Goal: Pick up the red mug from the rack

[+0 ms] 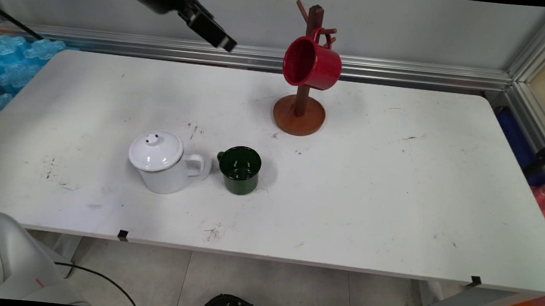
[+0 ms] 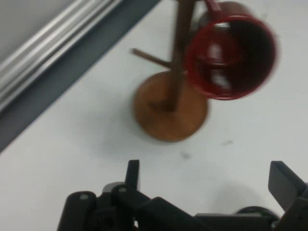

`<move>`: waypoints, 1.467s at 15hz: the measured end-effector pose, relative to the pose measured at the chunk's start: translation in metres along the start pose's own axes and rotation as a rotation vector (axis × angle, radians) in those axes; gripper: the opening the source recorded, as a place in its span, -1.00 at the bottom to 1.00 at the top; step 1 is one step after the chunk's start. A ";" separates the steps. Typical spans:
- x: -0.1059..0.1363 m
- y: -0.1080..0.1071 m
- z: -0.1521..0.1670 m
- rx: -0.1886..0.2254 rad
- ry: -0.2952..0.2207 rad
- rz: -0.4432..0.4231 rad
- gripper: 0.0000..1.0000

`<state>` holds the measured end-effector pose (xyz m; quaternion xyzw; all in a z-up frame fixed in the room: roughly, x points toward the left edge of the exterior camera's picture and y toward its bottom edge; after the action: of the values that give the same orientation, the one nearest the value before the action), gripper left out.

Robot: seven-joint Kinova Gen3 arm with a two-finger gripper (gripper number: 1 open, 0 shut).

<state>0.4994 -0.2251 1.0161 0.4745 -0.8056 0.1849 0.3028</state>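
Pincer: the black pincer (image 1: 213,34) hangs high over the far left part of the white surface (image 1: 396,192), clear of everything; in the hand view its two fingers (image 2: 284,180) stand wide apart with nothing between them.
Nearest thing: the wooden mug tree (image 1: 300,111), standing near the far edge of the surface around its middle, to the pincer's right in the main view and well apart from it.
Red mug: a red enamel mug (image 1: 312,63) hangs by its handle from a peg of the mug tree, tilted, its mouth turned toward the near left.
Near group: a white enamel teapot (image 1: 162,161) with its lid on stands left of centre; a dark green mug (image 1: 239,170) stands upright just beside the teapot's handle, on its right.
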 end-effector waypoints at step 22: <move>0.025 0.050 0.110 -0.169 0.104 -0.052 1.00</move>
<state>0.4120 -0.2817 0.9496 0.4578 -0.7888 0.1328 0.3880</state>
